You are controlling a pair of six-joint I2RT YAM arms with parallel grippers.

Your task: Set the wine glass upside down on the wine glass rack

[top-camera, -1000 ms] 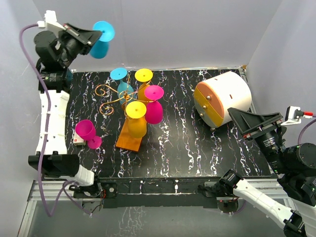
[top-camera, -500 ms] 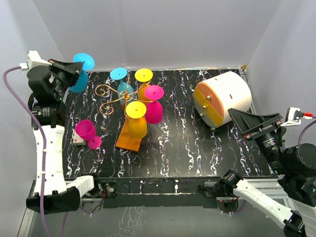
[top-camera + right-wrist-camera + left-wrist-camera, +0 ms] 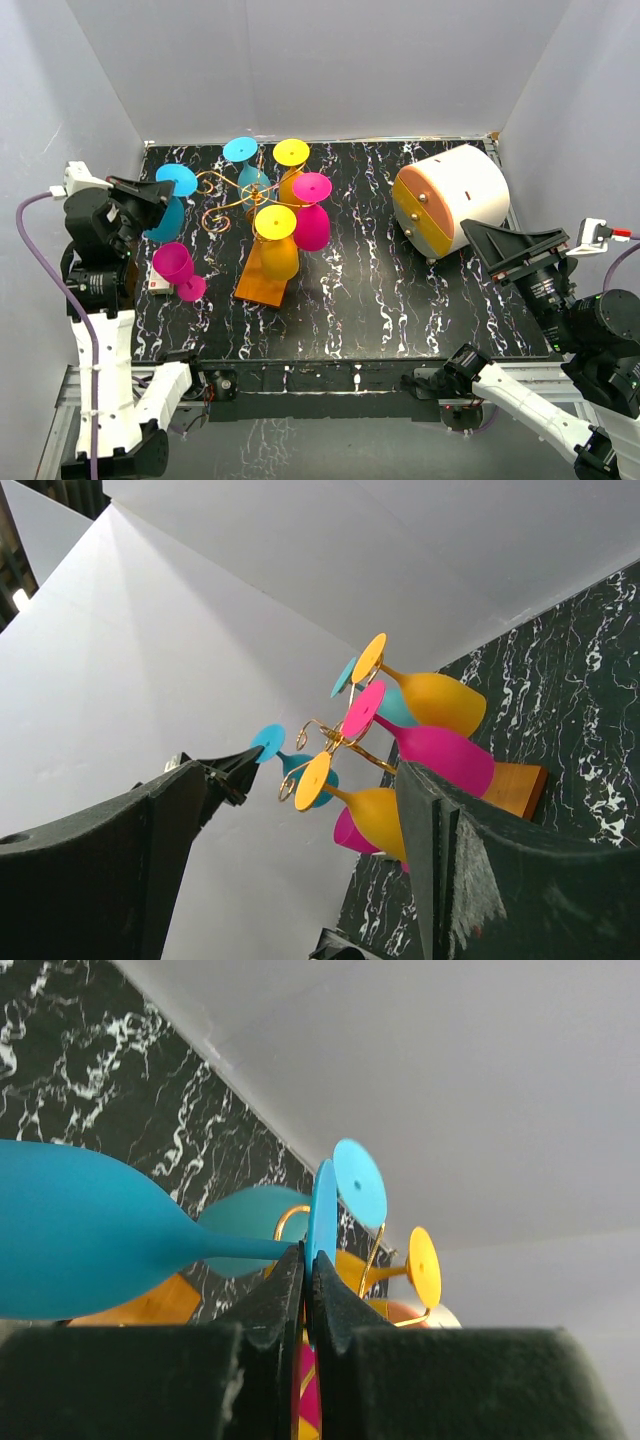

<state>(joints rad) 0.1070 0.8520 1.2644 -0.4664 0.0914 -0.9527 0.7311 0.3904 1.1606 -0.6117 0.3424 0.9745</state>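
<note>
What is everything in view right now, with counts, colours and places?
wine glass rack: one, gold wire on orange base, left of table centre
racked glasses: four; one blue, two yellow, one pink; upside down on the rack
held wine glass: one, blue, just left of the rack
loose glass: one, pink, on the table's left side
small block: one, white, by the loose glass
drum: one, white with orange face, right rear
table: one, black marbled
left gripper: shut on the held wine glass at its foot
right gripper: open, empty, right side
</note>
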